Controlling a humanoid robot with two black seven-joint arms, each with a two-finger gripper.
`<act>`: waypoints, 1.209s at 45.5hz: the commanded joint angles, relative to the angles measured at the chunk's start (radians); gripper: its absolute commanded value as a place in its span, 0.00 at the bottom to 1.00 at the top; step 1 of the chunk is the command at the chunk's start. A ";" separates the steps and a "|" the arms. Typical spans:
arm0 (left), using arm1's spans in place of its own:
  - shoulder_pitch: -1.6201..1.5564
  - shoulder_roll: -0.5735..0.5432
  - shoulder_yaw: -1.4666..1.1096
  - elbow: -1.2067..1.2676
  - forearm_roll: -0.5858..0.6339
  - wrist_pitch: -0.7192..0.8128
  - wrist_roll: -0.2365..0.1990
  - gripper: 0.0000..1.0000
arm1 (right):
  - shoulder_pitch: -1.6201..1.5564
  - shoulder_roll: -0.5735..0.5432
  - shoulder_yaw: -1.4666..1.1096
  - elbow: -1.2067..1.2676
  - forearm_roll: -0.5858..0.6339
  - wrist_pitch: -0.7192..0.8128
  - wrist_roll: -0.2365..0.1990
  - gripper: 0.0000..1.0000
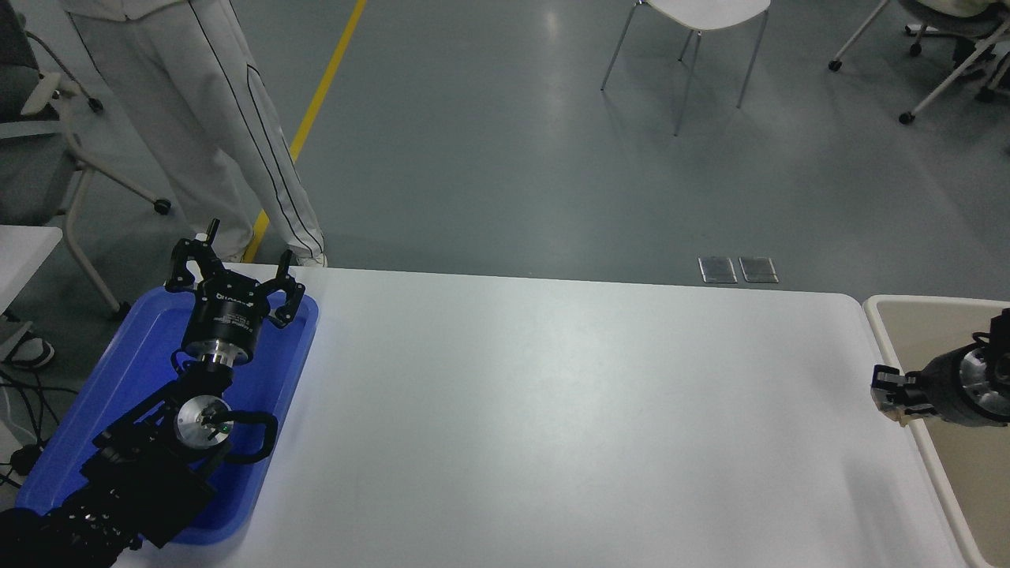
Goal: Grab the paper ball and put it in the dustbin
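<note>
My right gripper (888,390) comes in from the right edge. It points left and hangs over the left rim of the beige dustbin (931,301), at the table's right end. Its fingers are shut on the paper ball (900,417). Only a tan sliver of the ball shows under the fingertips, and it is hard to tell from the rim. My left gripper (237,272) is parked open and empty over the blue tray at the lower left.
A flat blue tray (118,379) lies on the table's left end under the left arm. A person in white trousers (237,134) stands beyond the table's far left corner. Chairs (694,24) stand on the grey floor behind.
</note>
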 commanded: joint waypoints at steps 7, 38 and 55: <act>0.000 0.000 0.001 0.000 0.000 0.000 0.000 1.00 | 0.406 -0.006 -0.120 0.138 0.000 0.261 -0.001 0.00; 0.000 0.000 -0.001 0.000 0.000 0.000 0.000 1.00 | 0.777 -0.016 -0.159 0.141 0.006 0.491 -0.002 0.00; 0.000 0.000 0.001 0.000 0.000 0.000 0.000 1.00 | 0.797 -0.118 -0.369 0.109 0.003 0.491 -0.002 0.00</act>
